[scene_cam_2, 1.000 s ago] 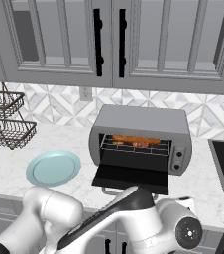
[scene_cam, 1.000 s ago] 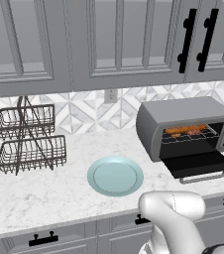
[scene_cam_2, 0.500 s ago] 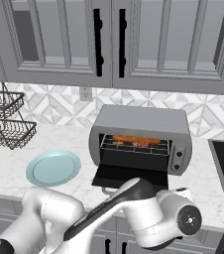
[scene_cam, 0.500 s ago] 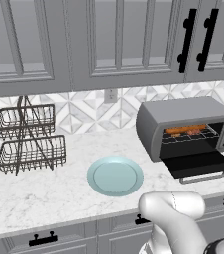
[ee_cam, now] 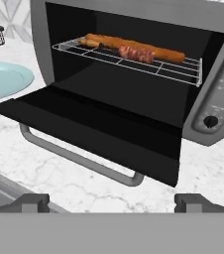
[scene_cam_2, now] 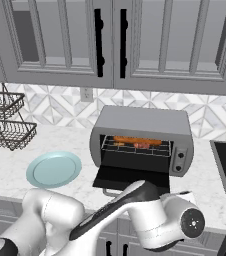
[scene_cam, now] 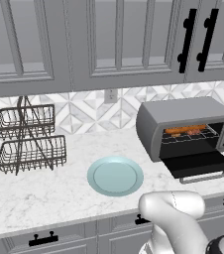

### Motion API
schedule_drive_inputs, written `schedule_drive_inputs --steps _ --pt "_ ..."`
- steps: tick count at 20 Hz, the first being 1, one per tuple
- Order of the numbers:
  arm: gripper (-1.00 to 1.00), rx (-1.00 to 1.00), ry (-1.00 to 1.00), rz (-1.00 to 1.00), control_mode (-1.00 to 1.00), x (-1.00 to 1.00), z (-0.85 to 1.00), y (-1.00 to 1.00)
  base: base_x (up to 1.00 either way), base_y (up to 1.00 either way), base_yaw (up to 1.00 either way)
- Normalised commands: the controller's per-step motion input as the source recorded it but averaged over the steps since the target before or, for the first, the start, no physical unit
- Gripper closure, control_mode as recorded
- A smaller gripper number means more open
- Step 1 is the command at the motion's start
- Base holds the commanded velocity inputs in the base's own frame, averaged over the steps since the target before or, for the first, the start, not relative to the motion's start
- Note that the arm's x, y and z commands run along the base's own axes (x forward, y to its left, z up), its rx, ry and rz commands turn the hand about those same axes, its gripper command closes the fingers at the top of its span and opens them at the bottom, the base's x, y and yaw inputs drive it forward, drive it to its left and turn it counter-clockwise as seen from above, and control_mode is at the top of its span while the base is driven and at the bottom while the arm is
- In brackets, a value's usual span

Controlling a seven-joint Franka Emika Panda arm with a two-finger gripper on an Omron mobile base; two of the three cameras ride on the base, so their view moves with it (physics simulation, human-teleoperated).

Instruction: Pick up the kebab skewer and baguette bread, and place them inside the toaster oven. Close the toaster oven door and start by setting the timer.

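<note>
Fingers [ee_cam: 34, 202] of the gripper [ee_cam: 112, 203] stood spread wide with nothing between them, low before the counter [ee_cam: 44, 168] edge, in front of the oven door's handle. On that marble counter sat the toaster oven [scene_cam_2: 141, 140], its door [ee_cam: 89, 129] folded down flat and its bar handle [ee_cam: 79, 159] toward the camera. Left of it lay a pale blue plate [scene_cam: 115, 175], and further left stood a two-tier wire basket [scene_cam: 27, 141]. Inside the oven, on the wire rack [ee_cam: 134, 62], lay the baguette [ee_cam: 109, 41] lengthwise, with the kebab skewer [ee_cam: 135, 52] just in front of it, touching or nearly so.
</note>
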Motion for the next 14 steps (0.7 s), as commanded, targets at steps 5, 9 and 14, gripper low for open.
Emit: schedule_drive_inputs --steps 5,9,14 --pt "-1.0 0.0 0.0 0.0 -1.0 0.25 0.0 0.0 0.0 0.0 0.0" --pt "-1.0 0.0 0.0 0.0 -1.0 0.27 -0.04 0.0 0.0 0.0 0.0" --pt "-1.0 0.0 0.0 0.0 -1.0 0.11 -0.19 -0.14 0.0 0.0 0.0"
